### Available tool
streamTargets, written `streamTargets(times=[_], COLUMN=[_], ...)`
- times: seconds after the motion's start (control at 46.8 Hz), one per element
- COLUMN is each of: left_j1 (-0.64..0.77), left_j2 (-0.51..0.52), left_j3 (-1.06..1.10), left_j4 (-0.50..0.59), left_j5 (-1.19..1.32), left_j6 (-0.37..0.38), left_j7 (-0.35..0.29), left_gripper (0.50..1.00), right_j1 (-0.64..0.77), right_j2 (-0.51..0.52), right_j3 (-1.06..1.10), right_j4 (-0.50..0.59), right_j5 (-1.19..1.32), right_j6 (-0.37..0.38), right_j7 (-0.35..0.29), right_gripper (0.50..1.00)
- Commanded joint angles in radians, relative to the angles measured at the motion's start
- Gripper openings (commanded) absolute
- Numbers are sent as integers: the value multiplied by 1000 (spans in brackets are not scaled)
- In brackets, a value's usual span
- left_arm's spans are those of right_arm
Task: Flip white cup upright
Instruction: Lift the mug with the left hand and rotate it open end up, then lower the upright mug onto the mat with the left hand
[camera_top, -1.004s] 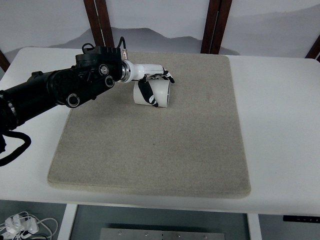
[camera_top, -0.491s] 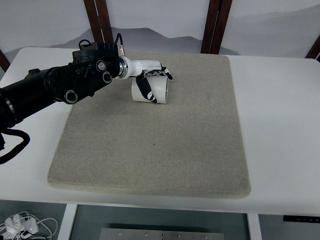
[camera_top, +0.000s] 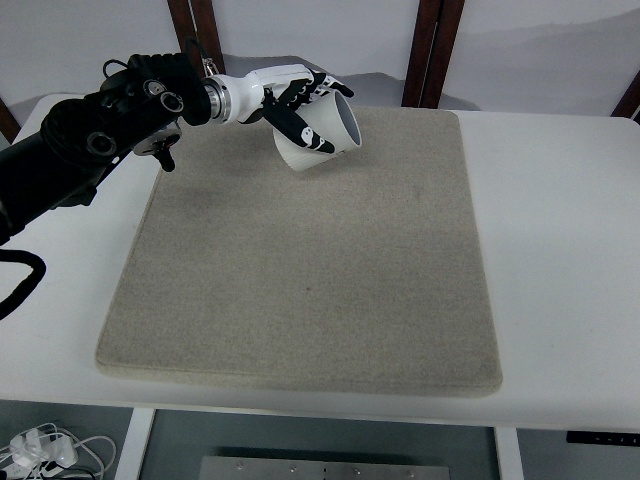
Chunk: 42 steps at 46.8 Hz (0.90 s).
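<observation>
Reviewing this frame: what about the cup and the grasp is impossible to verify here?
Top view only:
- White cup base: hidden by its own body.
- Left robot hand palm contact: covered by its fingers.
- Right arm: outside the picture.
- Cup interior bottom: too dark.

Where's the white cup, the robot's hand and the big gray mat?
white cup (camera_top: 322, 140): top view, on its outer side wall.
left hand (camera_top: 292, 98): top view, on the middle of the hand gripping the cup.
gray mat (camera_top: 310, 290): top view, on its bare middle.

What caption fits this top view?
Left hand grips the white cup, tilted above the mat.
</observation>
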Motion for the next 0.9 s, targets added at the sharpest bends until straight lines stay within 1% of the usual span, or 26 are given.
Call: streamTargets(times=[0.0,0.15,0.278,0.406,0.513,0.726,0.876], left_j1=[7,53,116,194,252,324,349], left_j2=[22,41,41,38,32,25,13], left_j3=[-24,-68,-178,-321,-393,-449,-450], left_j4=[2,7,5,5,7,21,65], left_j5=[-89,-188,-197,-197,-197,-229,-257], left_j6=[-21,-37,-61,-98,-117,-175,-215], left_j7=[-36,-97,-152,-174,-203,-289,-376], left_gripper=[681,673,666,660,660,660,660], right_j1=[0,0,0,0,0,0,0], right_j2=[0,0,0,0,0,0,0], right_j3=[0,0,1,1,0,0,1], right_j4=[1,-1,1,1,1,1,1], right_j5=[0,0,0,0,0,0,0], right_j6=[0,0,0,0,0,0,0], right_j7=[-1,0,0,0,0,0,0], right_gripper=[952,952,952,952,952,952,952])
